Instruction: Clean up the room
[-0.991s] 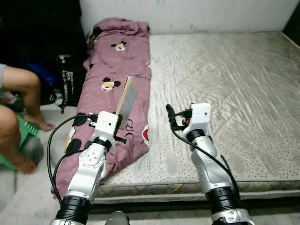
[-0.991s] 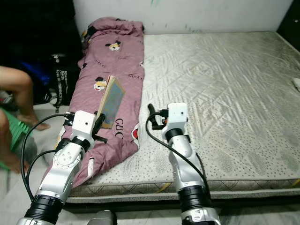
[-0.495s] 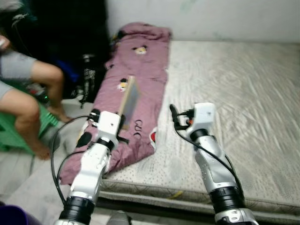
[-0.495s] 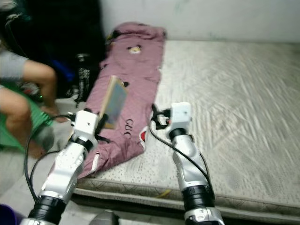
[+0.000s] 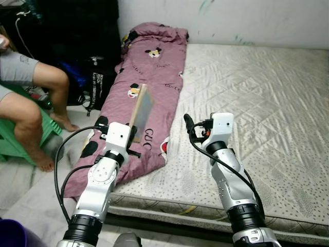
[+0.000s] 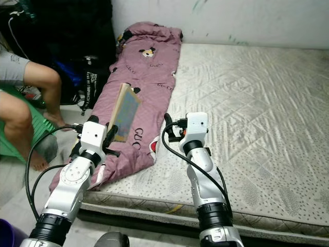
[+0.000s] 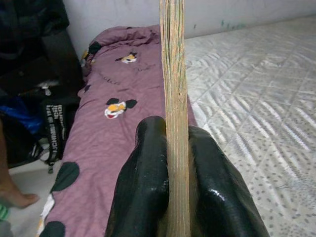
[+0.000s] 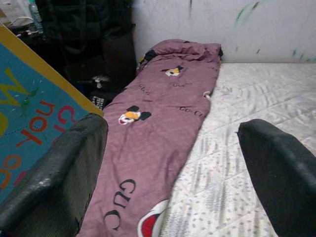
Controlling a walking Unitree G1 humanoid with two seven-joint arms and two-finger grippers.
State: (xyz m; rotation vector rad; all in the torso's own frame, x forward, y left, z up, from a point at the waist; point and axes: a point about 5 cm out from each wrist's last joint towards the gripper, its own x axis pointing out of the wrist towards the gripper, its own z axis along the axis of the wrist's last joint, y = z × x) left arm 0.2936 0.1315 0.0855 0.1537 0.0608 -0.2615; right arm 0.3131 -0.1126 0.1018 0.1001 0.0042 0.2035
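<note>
View swung left — thin book, blue cover

readable text: two spots
purple blanket has "gucci"-style lettering, "guc" readable near its lower end; teal book cover shows red letters, roughly "nor", rest cut off. black bag has white print, illegible.

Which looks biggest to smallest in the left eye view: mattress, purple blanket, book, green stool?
1. mattress
2. purple blanket
3. Book in the left gripper and green stool: unsure. The stool is cut off by the frame edge and hidden behind the person's leg.
</note>
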